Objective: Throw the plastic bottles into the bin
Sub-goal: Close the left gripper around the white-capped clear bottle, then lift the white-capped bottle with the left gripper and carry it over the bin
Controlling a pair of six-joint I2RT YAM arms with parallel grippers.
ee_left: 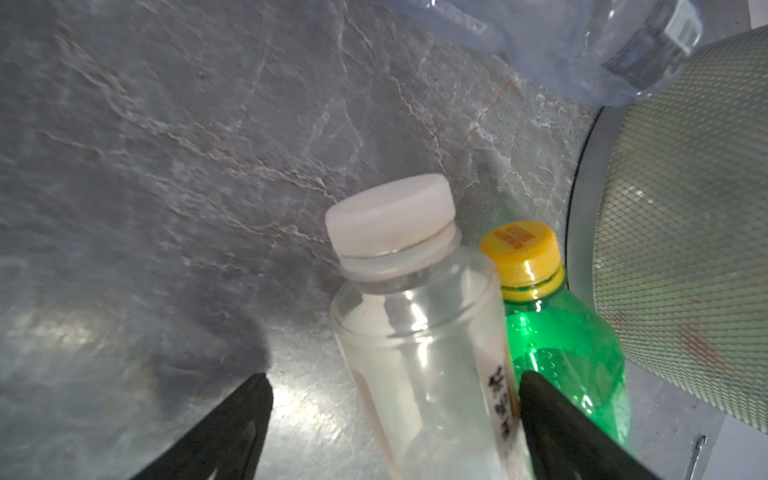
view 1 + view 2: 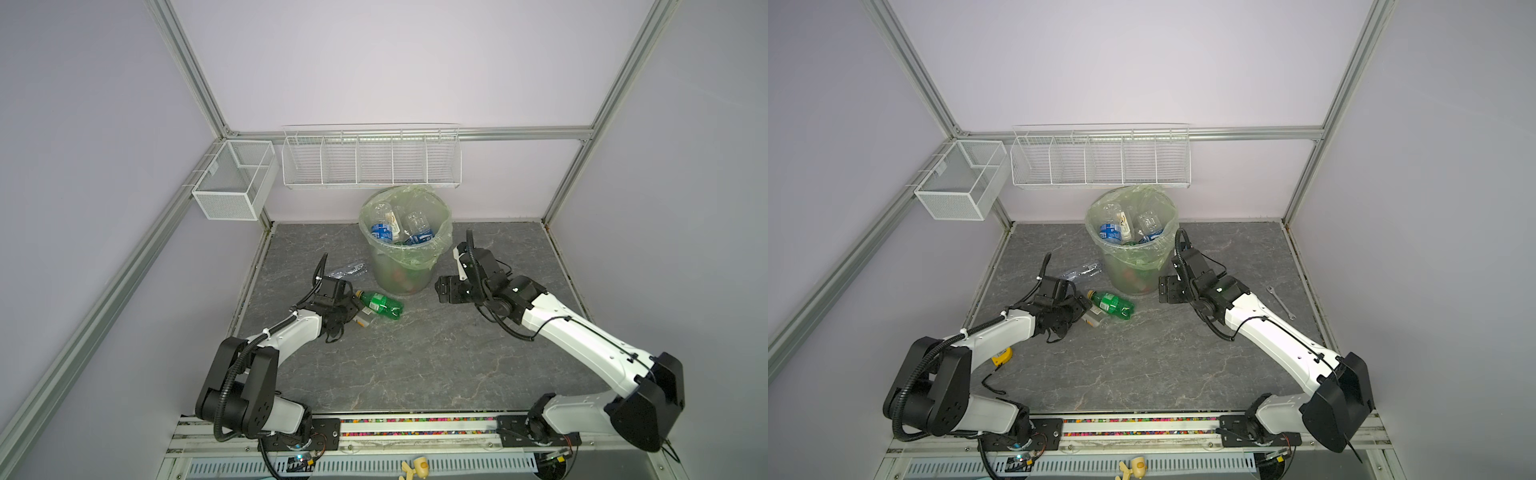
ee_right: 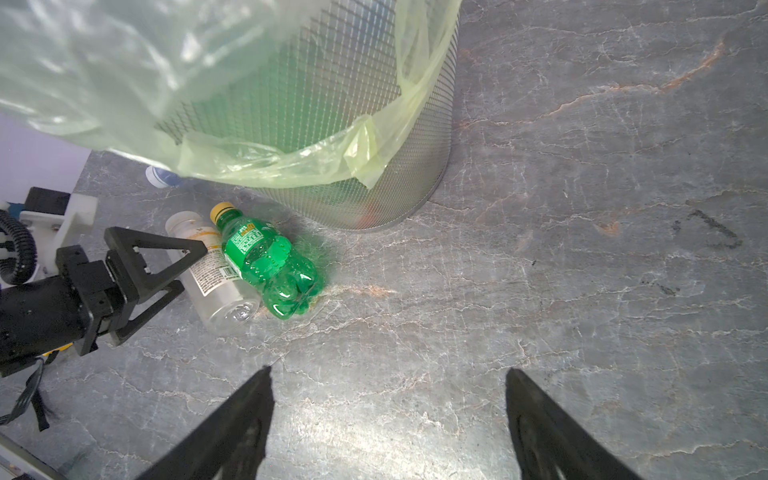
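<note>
1. Beside the foot of the bin point(image 2: 399, 274), in a top view, the green bottle point(image 2: 380, 305) and the clear bottle point(image 2: 365, 319) lie touching on the tabletop point(image 2: 415, 353), with the left gripper point(image 2: 349, 309) low over them. Several bottles sit inside the bin, and a flattened bottle point(image 2: 347, 270) lies just behind. The pair is packed tight, so a closing finger may well shove the green bottle into a roll.
2. In a top view, the right gripper point(image 2: 1167, 289) hangs open and empty just beside the bin. A left-arm swing toward the rim could crowd it. A wrench point(image 2: 1281, 303) lies well apart and looks harmless.
3. From the left wrist, the left gripper point(image 1: 395, 378) stands open astride the clear bottle point(image 1: 415, 332), with nothing pinched yet. One of its fingers point(image 1: 552, 424) sits in the seam against the green bottle point(image 1: 561, 340). The other is well clear of the clear bottle, so closing would probably drag the bottle sideways first. Its smooth round wall might then slip or twist out of the pinch.
4. From the right wrist, the right gripper point(image 3: 388, 372) is spread wide over bare tabletop. The loose bag droops outside the bin wall point(image 3: 332, 104). A bottle released too low could catch that fold or strike the rim and drop back.
</note>
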